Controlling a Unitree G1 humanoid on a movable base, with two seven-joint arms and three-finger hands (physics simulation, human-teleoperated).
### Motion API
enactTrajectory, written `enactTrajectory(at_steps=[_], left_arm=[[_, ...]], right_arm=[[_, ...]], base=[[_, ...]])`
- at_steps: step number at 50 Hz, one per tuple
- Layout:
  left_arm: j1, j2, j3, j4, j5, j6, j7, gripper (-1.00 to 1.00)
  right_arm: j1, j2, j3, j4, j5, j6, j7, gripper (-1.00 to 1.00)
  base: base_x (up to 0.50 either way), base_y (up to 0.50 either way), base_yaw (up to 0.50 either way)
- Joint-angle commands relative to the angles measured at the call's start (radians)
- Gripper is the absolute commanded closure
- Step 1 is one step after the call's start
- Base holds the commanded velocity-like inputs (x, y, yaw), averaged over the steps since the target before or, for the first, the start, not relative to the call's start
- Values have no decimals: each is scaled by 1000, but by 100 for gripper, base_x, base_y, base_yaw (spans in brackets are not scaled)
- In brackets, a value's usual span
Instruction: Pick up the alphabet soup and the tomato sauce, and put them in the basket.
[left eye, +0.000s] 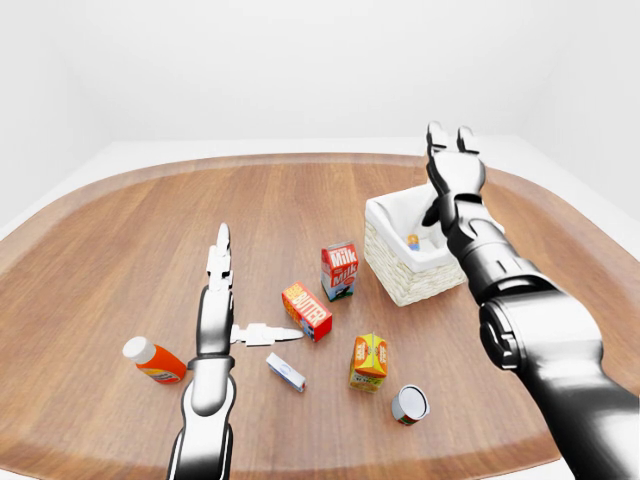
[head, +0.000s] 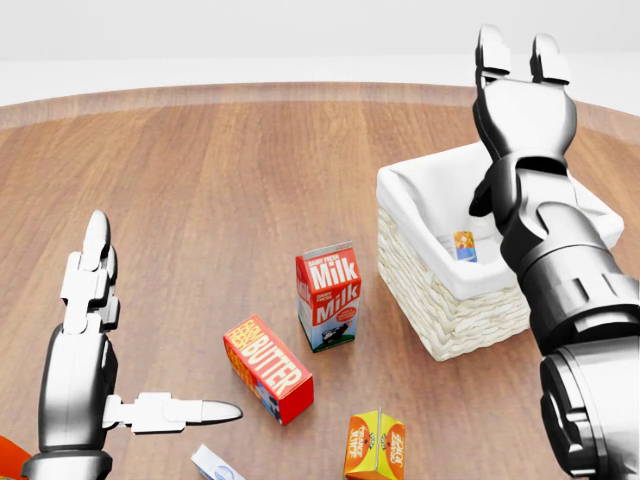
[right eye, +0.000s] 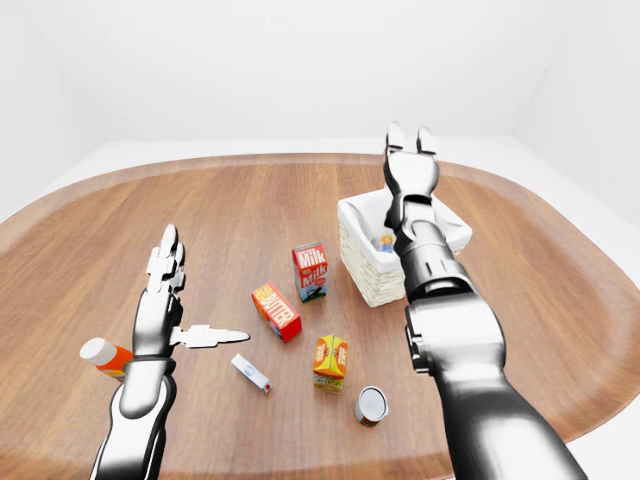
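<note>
Head view — set close and angled down over the arms; only part of the wooden table is framed. Left-eye and right-eye views — set wider, whole tabletop covered. Shared by all three: basket, milk carton.

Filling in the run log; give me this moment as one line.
right robot hand: open above basket | can: in basket | left robot hand: open, empty | second can: on table

Both hands spread, fingers extended
</note>
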Motion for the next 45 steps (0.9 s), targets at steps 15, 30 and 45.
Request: enactTrajectory(at_steps=[15,30,45], left_arm=[[0,3,1,-5,6,0,-3,-100],[-2,2,3,-6,5,0,-3,-100],[-4,2,5,-9,2,0,-1,-100]], right_arm=[[-39,15,-54,-16,238,-127,-23,-100],[-37,12,-46,-35,319,-130,-23,-100],[-45,15,-57,-78,437,-130,2,-100]], base=[[0,0,0],[0,0,0],[0,0,0]])
